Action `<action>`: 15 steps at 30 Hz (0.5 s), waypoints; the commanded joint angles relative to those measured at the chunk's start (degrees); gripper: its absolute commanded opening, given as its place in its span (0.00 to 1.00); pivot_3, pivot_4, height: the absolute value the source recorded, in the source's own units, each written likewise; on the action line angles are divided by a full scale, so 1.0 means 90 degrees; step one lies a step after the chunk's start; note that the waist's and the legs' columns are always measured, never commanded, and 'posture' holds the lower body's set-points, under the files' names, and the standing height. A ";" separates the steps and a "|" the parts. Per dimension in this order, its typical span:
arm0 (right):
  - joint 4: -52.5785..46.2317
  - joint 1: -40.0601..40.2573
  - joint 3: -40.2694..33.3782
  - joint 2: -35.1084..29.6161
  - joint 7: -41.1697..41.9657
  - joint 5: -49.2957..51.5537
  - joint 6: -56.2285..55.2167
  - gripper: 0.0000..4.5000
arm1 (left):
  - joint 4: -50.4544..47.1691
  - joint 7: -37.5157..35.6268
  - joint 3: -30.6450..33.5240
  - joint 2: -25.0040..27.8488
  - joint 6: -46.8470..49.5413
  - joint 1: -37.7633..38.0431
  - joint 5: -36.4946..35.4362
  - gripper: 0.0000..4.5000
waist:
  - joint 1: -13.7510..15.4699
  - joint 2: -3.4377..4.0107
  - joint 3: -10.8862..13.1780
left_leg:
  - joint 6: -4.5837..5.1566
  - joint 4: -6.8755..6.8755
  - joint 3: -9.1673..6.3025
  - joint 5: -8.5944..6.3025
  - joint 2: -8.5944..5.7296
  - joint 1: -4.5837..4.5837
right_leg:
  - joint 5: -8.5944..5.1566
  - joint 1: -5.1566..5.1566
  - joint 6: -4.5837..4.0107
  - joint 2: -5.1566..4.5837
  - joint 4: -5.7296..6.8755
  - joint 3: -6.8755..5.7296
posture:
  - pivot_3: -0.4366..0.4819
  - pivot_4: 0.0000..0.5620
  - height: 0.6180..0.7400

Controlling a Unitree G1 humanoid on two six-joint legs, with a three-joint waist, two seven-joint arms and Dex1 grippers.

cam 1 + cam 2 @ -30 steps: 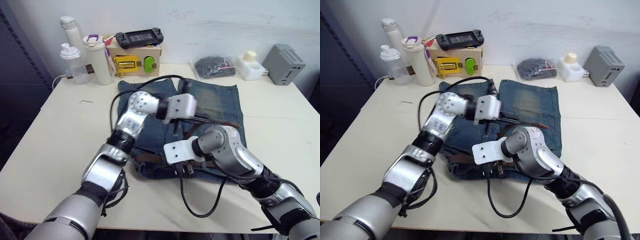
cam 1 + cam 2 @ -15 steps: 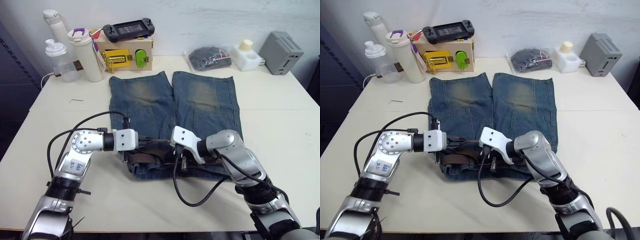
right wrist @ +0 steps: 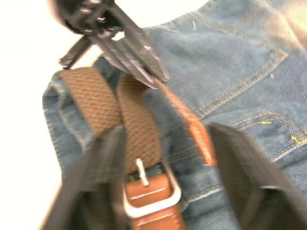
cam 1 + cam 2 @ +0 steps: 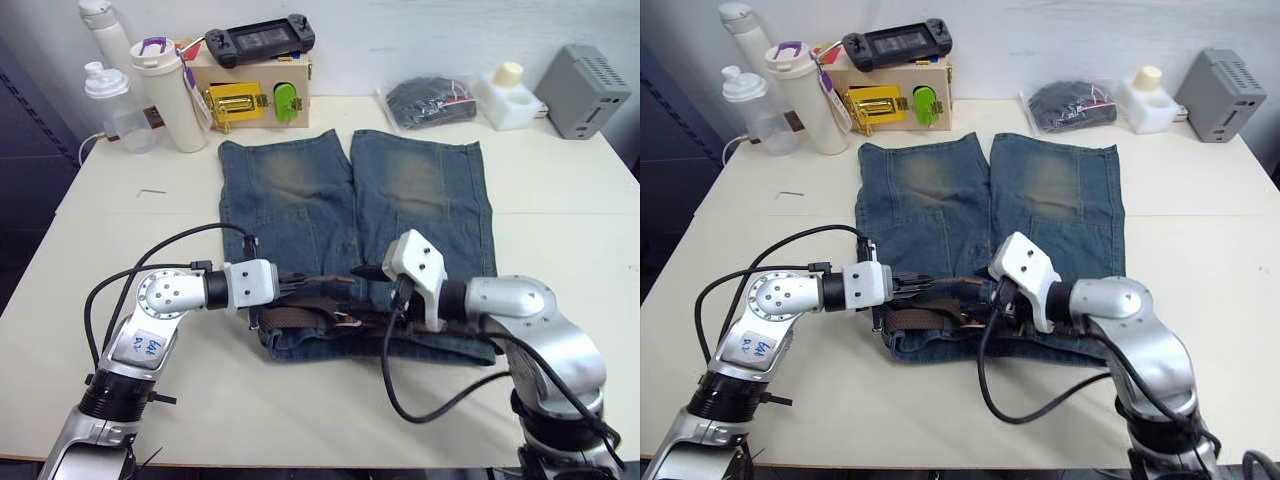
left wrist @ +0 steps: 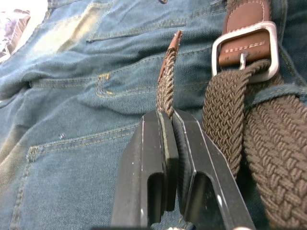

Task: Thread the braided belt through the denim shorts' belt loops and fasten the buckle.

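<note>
Along the back of the table (image 4: 120, 240), starting at my far left, stood a clear bottle (image 4: 108, 105) and a tall white flask (image 4: 97, 22) behind it, then a cream tumbler with a purple lid loop (image 4: 168, 95); what any of them held I could not tell. Next came the wooden box (image 4: 250, 92) with its yellow latch (image 4: 228, 103) shut and a green tab (image 4: 288, 97) beside it, and a black handheld console (image 4: 260, 39) lay on top. Nearer me, my left gripper (image 5: 168, 125) was pinched tight on the free tail of the braided belt (image 5: 268, 158), the woven strap squeezed edge-up between both fingers (image 5: 151, 163) and its brown tip sticking out past them over the denim. The denim shorts (image 4: 300, 190) lay flat mid-table, legs pointing away from me, waistband nearest. The belt ran doubled along that waistband, and the buckle (image 5: 244, 48) sat just beside the held tail, silver frame flat on the denim with the strap already through it. My right gripper (image 4: 372, 312) hung right over the buckle, fingers spread wide to either side of it and gripping nothing. Further right, at the back, a clear plastic bag (image 4: 430, 100) held a dark bundle, then a small white bottle with a cream cap (image 4: 505, 95), then a grey box (image 4: 585, 90) at the corner.
</note>
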 commanded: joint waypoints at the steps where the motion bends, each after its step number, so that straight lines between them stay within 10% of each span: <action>1: -0.0475 0.0664 0.0349 -0.0411 -0.0522 -0.0574 -0.1563 0.88 | -0.0285 0.0057 0.0148 0.0048 0.0103 0.0018 -0.0252 0.00 | 0.0019 -0.0011 0.0007 | 0.0006 0.0000 0.0009 0.0004 -0.0002 -0.0002 | 0.0002 -0.0003 0.0003 -0.0004 0.0000 0.0001 | 0.48 0.27 0.22; 15: 0.0226 0.1611 0.1092 -0.0814 -0.1903 -0.2502 -0.3306 0.88 | -0.0132 -0.0039 0.0096 0.0055 0.0114 -0.0153 -0.0367 0.00 | 0.0090 -0.0025 0.0018 | 0.0018 0.0011 0.0024 0.0050 -0.0017 -0.0022 | 0.0039 -0.0027 0.0015 -0.0010 0.0013 0.0005 | 0.48 0.27 0.22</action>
